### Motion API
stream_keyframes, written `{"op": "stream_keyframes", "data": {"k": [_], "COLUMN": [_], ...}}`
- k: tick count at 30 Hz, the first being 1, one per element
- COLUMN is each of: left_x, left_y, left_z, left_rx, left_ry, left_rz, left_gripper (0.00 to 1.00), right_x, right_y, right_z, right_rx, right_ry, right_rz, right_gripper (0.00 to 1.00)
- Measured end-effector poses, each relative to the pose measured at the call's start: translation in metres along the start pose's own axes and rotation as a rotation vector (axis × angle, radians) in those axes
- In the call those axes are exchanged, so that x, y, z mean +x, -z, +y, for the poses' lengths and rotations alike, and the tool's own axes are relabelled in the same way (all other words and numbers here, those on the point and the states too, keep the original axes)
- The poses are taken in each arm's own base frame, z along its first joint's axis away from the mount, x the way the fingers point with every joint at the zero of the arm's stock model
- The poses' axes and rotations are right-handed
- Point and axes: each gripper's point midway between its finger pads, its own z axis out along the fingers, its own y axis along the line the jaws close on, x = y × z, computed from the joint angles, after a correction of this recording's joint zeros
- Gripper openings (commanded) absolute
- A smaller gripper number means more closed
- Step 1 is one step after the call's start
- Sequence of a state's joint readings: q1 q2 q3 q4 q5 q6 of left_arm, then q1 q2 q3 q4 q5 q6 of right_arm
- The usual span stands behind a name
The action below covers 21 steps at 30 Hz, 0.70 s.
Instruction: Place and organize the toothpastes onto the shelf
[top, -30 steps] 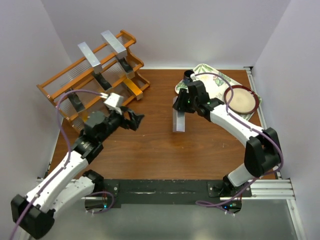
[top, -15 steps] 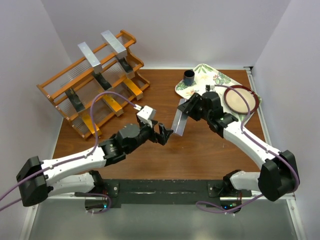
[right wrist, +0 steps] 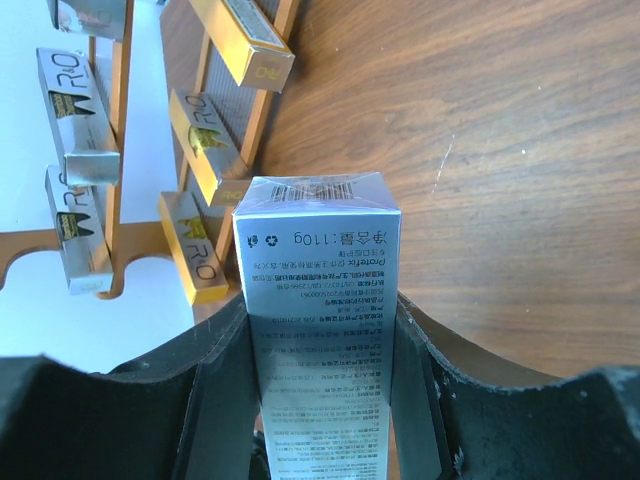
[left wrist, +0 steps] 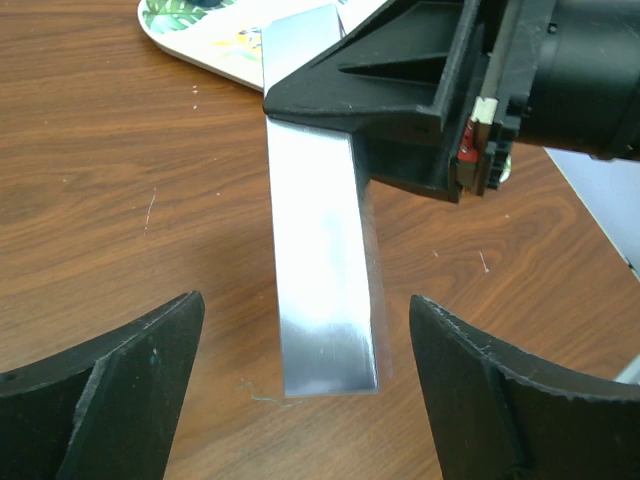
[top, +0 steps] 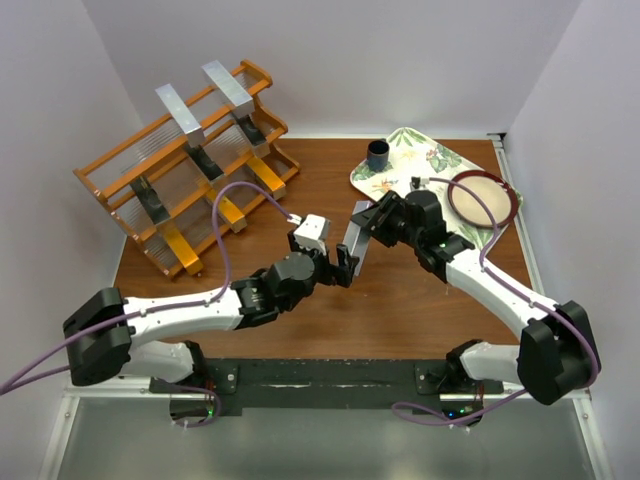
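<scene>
Arms angled inward mid-table: right gripper [top: 363, 224] clamped on silver toothpaste [left wrist: 325, 250], left gripper [top: 343, 266] wide open either side of its near end. Far left, shelf [top: 110, 170] holding silver, black, orange cartons [top: 178, 108]; far right, tray [top: 415, 150] holding cup [top: 378, 155].

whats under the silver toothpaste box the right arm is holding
Only bare table shows around the silver carton; the patch directly beneath it is hidden.

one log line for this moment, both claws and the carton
right claw: shut on silver toothpaste carton | left claw: open, flanking its free end | phase: handover likely
</scene>
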<state>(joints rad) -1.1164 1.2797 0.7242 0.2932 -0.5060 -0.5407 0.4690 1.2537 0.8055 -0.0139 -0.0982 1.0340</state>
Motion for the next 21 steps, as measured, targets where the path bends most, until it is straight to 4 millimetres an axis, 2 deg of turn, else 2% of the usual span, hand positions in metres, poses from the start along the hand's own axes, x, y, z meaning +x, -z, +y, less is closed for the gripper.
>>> {"op": "stream_keyframes", "data": {"k": [9,12,15,16,18,19,20,21], "left_x": [0.01,0.014,0.015,0.015,0.015,0.016,0.016,0.016], "left_y": [-0.012,-0.012,-0.011,-0.011,-0.011,-0.011,-0.011,-0.011], "left_z": [-0.006,-0.006,-0.007,-0.007,-0.008,-0.008,-0.008,-0.009], "left_rx": [-0.059,-0.074,-0.084,-0.089,-0.094,-0.095,-0.098,-0.101], "left_ry": [0.016,0.011,0.006,0.009,0.011,0.01,0.009,0.009], "left_rz": [0.001,0.0,-0.006,-0.01,-0.014,-0.015,-0.018,-0.021], "left_gripper": [0.62,0.51,0.36,0.28,0.22,0.15,0.12,0.1], "right_x": [0.0,0.002,0.003,0.003,0.003,0.003,0.004,0.004], "right_y": [-0.001,0.0,0.0,-0.001,-0.001,-0.001,-0.001,-0.001], "right_z": [0.003,0.006,0.006,0.007,0.007,0.007,0.007,0.007], "right_rx": [-0.022,-0.034,-0.039,-0.044,-0.051,-0.052,-0.055,-0.057], "right_ry": [-0.019,-0.023,-0.027,-0.03,-0.032,-0.032,-0.031,-0.031], "right_rz": [-0.001,0.006,0.011,0.011,0.011,0.012,0.016,0.019], "right_gripper": [0.23,0.23,0.24,0.25,0.3,0.34,0.47,0.55]}}
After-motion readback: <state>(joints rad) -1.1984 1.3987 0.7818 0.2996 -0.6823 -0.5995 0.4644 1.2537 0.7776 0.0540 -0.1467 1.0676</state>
